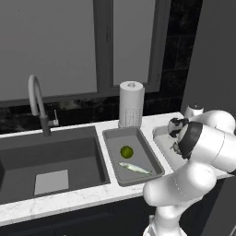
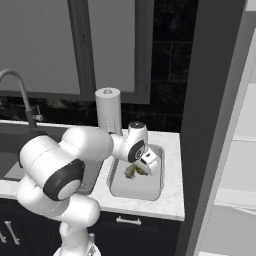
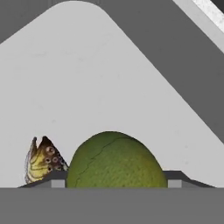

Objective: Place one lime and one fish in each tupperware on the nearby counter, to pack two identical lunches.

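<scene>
Step in hand: I judge that I am putting the second lime (image 3: pixel 114 161) into the right tub (image 2: pixel 150 192); it sits between my fingers (image 3: pixel 57 179) in the hand view.
Fingers: they stand around the lime, one tip on each side of it. They seem to grasp it, but I cannot see the contact clearly, so I say this with care.
Hand position: the gripper (image 2: pixel 134 170) is low over the right tub, which stands on the tabletop (image 2: pixel 172 150) next to the tall dark panel.
Right tub, content: a fish (image 3: pixel 42 160) with a yellow and brown pattern shows just beside the lime. I cannot tell whether it lies on the tub floor or touches the lime.
Left tub (image 1: pixel 113 170): it stands between the sink (image 1: pixel 27 152) and the right tub, and it has a lime (image 1: pixel 126 151) and a fish (image 1: pixel 135 168) lying apart inside. This lunch looks complete.
Progress: I judge that the task is near its end; only this lime is left to set down.
How to do it well: I would bring the lime down to the pale floor of the tub, away from the rim and not on top of the fish, and release only when it is low, because a round fruit rolls easily.
Risk: the paper towel roll (image 1: pixel 131 103) stands behind the tubs, so I would lift straight up after the release.
</scene>
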Available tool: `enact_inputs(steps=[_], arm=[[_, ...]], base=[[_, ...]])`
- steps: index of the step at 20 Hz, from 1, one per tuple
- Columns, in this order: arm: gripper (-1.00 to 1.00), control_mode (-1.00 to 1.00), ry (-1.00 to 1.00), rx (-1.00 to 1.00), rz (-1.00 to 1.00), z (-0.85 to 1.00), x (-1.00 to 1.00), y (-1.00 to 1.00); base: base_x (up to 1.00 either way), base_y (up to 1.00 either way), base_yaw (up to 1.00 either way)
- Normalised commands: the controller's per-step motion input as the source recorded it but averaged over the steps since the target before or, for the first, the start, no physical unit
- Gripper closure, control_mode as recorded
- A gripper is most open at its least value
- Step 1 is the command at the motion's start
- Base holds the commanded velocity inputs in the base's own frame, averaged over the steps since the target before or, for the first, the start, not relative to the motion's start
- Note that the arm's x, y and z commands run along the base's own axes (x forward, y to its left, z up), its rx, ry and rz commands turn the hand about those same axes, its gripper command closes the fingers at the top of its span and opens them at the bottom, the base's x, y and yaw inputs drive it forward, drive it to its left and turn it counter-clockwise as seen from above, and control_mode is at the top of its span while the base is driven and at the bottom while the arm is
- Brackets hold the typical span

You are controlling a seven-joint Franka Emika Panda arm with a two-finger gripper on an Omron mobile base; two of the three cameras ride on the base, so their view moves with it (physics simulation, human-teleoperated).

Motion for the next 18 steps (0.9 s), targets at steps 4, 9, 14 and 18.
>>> enact_inputs(steps=[4,9,14,18], arm=[[-1.00,-1.00,-0.01,0.00,0.00,0.13,0.03,-0.25],[-1.00,-1.00,-0.09,0.00,0.00,0.25,-0.11,-0.01],[-1.00,-1.00,-0.12,0.00,0.00,0.30,-0.25,0.05],[-1.00,-1.00,-0.21,0.00,0.00,0.64,-0.85,0.16]], base=[[0.00,0.00,0.00],[0.00,0.00,0.00],[0.00,0.00,0.00],[0.00,0.00,0.00]])
